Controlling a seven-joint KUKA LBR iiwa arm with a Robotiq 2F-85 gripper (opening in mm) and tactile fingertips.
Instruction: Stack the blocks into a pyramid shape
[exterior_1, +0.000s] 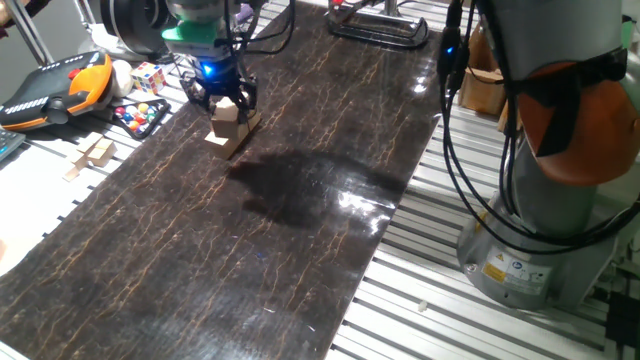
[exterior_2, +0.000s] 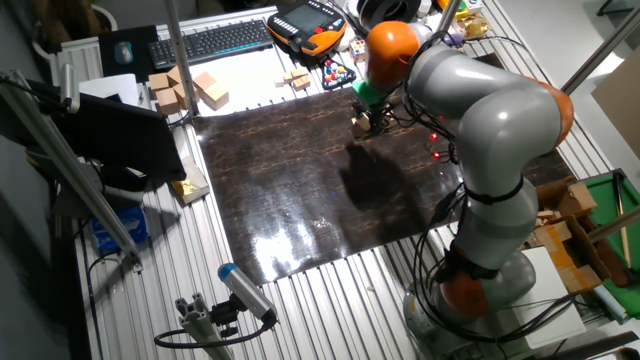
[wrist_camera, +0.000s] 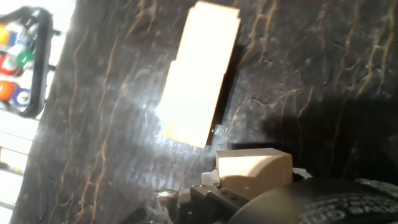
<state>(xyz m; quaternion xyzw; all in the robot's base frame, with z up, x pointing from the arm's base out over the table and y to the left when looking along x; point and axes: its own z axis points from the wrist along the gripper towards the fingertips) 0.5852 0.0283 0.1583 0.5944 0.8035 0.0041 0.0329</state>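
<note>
- At the far left of the dark surface, the hand hangs directly above a short row of blocks, pinching one block between its fingers.
- In the hand view that held block sits at the bottom edge; the row lies just ahead on the surface, its long axis running away from the camera.
- How many blocks form the row is washed out by glare.
- In the other fixed view the arm partly hides the stack.
</note>
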